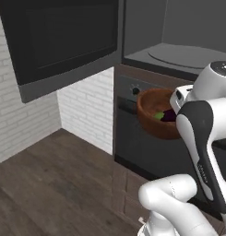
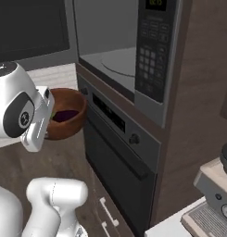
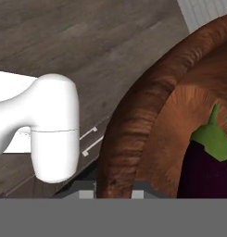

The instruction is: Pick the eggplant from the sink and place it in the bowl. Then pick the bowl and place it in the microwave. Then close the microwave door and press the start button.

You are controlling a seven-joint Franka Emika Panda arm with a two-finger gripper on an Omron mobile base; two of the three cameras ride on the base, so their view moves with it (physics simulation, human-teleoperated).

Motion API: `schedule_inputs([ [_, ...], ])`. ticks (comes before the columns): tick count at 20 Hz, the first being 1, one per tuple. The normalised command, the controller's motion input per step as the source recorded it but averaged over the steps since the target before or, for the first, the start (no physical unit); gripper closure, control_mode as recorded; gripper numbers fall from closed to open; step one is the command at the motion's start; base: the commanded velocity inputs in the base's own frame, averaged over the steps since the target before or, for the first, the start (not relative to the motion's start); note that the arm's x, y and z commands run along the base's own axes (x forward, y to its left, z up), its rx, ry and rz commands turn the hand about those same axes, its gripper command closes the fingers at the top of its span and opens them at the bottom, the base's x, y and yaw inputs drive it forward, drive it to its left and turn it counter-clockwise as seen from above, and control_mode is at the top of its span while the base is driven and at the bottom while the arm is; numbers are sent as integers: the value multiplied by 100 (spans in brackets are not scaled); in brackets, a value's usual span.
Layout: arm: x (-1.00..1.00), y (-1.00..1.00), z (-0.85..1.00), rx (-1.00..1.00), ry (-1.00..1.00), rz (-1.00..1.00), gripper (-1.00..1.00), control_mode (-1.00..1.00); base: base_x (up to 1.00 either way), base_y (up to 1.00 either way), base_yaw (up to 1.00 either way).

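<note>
Left base view: I see the bowl (image 1: 157, 118) held in the air in front of the oven (image 1: 146, 147), below the open microwave (image 1: 179, 41). The eggplant (image 1: 169, 116) lies inside the bowl. The microwave door (image 1: 59, 41) stands swung wide to the left.

Right base view: the bowl (image 2: 64, 113) hangs beside the arm, lower than the turntable (image 2: 119, 62) and apart from the oven front. The keypad (image 2: 151, 55) sits right of the cavity.

Hand view: the gripper (image 3: 114, 192) is clamped on the bowl rim (image 3: 133, 134), one finger on each side of the wall. The eggplant (image 3: 205, 171) rests against the inner slope.

Risk, in my judgement: the single-edge grip lets the bowl tilt and spill the eggplant. An insufficient lift would drive the bowl into the ledge below the cavity.
</note>
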Motion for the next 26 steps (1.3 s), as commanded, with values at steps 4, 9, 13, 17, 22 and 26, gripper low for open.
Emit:
schedule_inputs([
  [4,0,0,0,0,0,0,100,100,0,0,19],
  [9,0,0,0,0,0,0,100,100,0,0,7],
  [13,0,0,0,0,0,0,100,100,-31,0,1],
  [17,-47,0,49,0,-12,-10,100,-100,0,0,0],
  [22,-28,0,60,0,-22,-23,100,-100,0,0,0],
  [26,-2,-4,57,0,-11,-25,100,-100,0,0,0],
])
